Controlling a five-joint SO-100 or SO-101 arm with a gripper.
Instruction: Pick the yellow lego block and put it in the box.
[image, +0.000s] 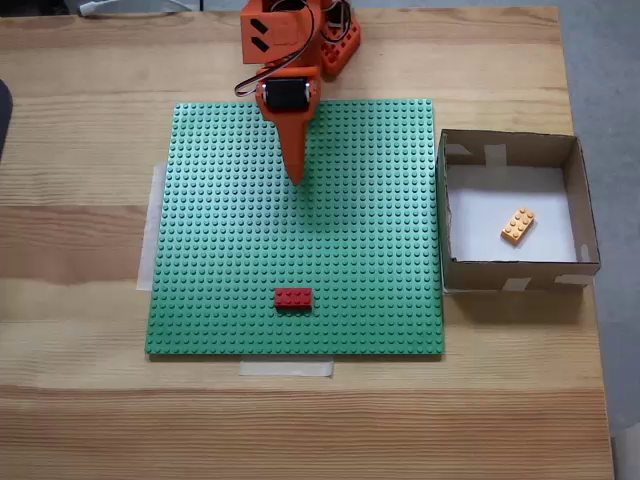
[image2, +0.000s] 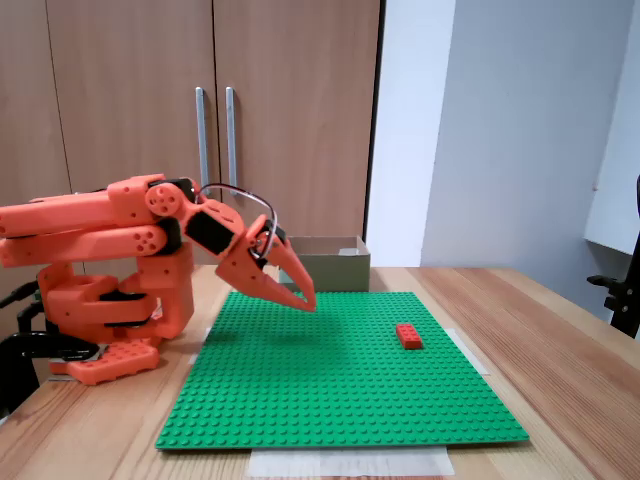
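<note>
Hovering: gripper (image: 296, 178) hangs over the green baseplate (image: 220, 250), tip angled down, carrying nothing; fingers pressed together as far as both fixed views show.
Yellow lego block: (image: 517, 225) lies on the white floor of the box (image: 590, 235), long axis diagonal.
Bearing: block sits right of the gripper in the top-down fixed view, past the box wall.
Red brick: (image: 293, 297) on the baseplate, well apart.
Judgement: placement looks done.
Table: (image: 80, 130) wooden.
</note>
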